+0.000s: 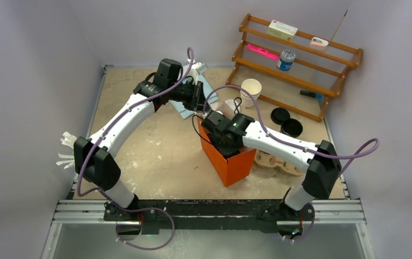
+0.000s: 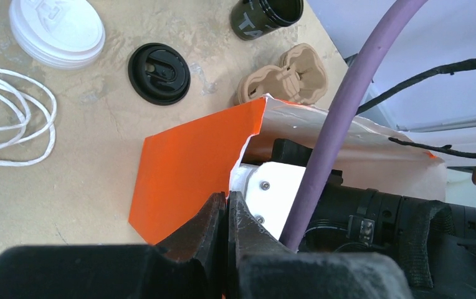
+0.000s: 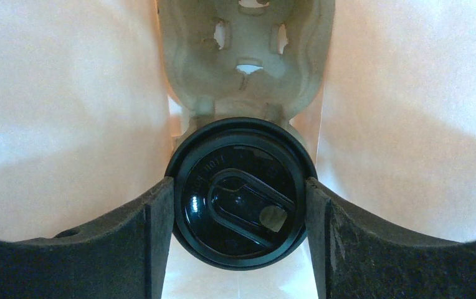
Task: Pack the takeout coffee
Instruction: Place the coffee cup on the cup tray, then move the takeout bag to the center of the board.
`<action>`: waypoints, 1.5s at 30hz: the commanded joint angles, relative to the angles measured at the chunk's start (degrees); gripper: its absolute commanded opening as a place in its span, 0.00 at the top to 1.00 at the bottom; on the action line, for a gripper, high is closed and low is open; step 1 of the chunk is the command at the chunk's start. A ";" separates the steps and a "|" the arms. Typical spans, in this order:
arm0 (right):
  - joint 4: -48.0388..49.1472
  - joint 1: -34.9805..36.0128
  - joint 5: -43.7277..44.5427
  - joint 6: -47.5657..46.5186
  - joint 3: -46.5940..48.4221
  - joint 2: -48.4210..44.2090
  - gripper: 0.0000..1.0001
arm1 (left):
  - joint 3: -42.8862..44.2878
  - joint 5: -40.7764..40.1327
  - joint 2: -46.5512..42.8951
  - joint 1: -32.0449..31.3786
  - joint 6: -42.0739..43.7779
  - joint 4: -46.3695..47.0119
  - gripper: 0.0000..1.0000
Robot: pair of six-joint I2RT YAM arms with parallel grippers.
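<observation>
deep in the orange bag by the tabletop's near edge, the right gripper clasps the lidded black cup, the pulp carrier lying straight beyond it, while the left gripper is pinched shut on the bag's rim.

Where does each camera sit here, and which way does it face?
Top: above and behind the bases, looking down at the table, left arm, right arm and orange bag.
Left wrist: beside the bag, facing its rim; left gripper shut on that rim.
Right wrist: inside the bag, facing down at a lidded cup held by the right gripper, carrier beyond.
Shared: top and left wrist both show the bag with the right arm inside.
</observation>
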 commanded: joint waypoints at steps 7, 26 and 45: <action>-4.04 0.41 1.72 -0.55 6.95 -1.82 0.06 | 2.73 2.07 -1.23 -0.96 0.85 -0.94 1.00; 3.21 0.41 1.16 -3.97 8.11 -11.82 0.01 | 2.03 -1.75 -4.17 -1.06 3.75 -2.61 1.00; 13.01 0.40 -8.45 -9.23 17.69 -16.89 0.49 | 7.15 -13.85 -7.28 -9.63 17.06 -6.53 1.00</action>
